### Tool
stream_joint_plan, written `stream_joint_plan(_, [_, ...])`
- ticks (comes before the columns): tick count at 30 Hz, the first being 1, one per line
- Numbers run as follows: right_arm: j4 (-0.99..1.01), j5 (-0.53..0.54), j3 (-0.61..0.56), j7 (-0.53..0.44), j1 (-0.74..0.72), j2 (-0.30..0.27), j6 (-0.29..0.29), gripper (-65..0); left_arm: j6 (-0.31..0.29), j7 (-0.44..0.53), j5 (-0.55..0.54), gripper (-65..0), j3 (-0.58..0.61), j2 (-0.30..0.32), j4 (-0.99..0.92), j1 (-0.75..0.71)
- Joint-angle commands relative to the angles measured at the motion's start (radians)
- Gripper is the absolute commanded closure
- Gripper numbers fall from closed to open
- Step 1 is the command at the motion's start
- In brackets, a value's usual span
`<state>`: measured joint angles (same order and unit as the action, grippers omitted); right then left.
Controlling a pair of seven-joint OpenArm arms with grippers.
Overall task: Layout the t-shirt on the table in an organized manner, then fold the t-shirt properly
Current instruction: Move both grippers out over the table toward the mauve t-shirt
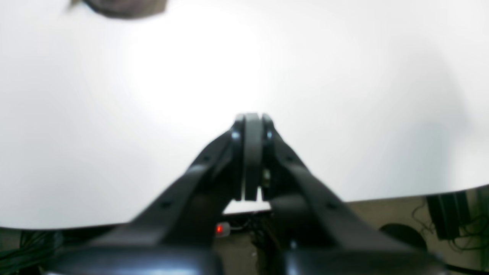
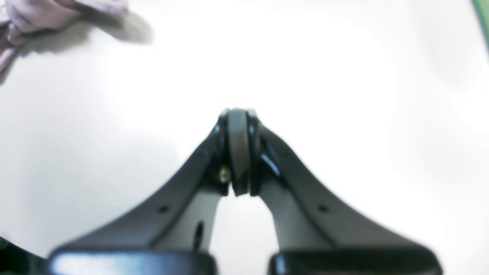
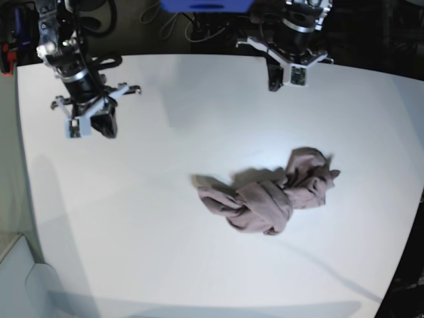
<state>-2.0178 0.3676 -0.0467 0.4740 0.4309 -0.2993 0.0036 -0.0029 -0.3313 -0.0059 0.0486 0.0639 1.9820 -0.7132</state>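
Observation:
The t-shirt [image 3: 271,195] lies crumpled and twisted in a mauve heap on the white table [image 3: 132,238], right of the middle. A corner of the t-shirt [image 1: 126,9] shows at the top left of the left wrist view, and a blurred bunch of the t-shirt [image 2: 38,15] shows at the top left of the right wrist view. My left gripper [image 1: 252,118] is shut with nothing in it and hangs over the far edge [image 3: 281,83], well apart from the cloth. My right gripper [image 2: 237,112] is shut and empty too, standing over the far left of the table [image 3: 101,127].
The table's edge [image 1: 382,196] runs under the left wrist camera, with cables and a small red light [image 1: 219,229] on the floor below. A blue object [image 3: 205,5] and more cables sit behind the far edge. A pale bin corner [image 3: 16,278] stands at the lower left.

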Motion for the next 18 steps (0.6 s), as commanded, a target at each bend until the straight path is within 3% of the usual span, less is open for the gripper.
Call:
stream_joint_plan(1, [-0.019,0.003,-0.012,-0.002,-0.025,-0.005,0.002,0.0,0.002,0.025,-0.003,-0.3,0.001,-0.003,0.024,-0.007])
stream_joint_plan(6, [-0.018,0.003,-0.086,0.101,-0.14,0.035,0.002,-1.0,0.002,0.025,-0.003,-0.4,-0.002,-0.042,0.035,0.053])
stream_joint_plan(12, [-0.011,0.0,-0.109,0.131,-0.16,0.065,0.002,-12.6,0.002,-0.094,-0.003,-1.4,-0.002,-0.118,0.044,0.177])
stream_joint_plan(14, [-0.011,-0.002,-0.109,0.131,-0.159,0.061,0.002,-15.0,0.004,-0.13,-0.003,-6.1,-0.003,-0.14,0.044,0.208])
stream_joint_plan(18, [-0.011,-0.005,-0.101,0.131,-0.155,0.038,0.002,-15.9,-0.001,-0.148,-0.003,-27.7,0.001,-0.157,0.044,0.272])
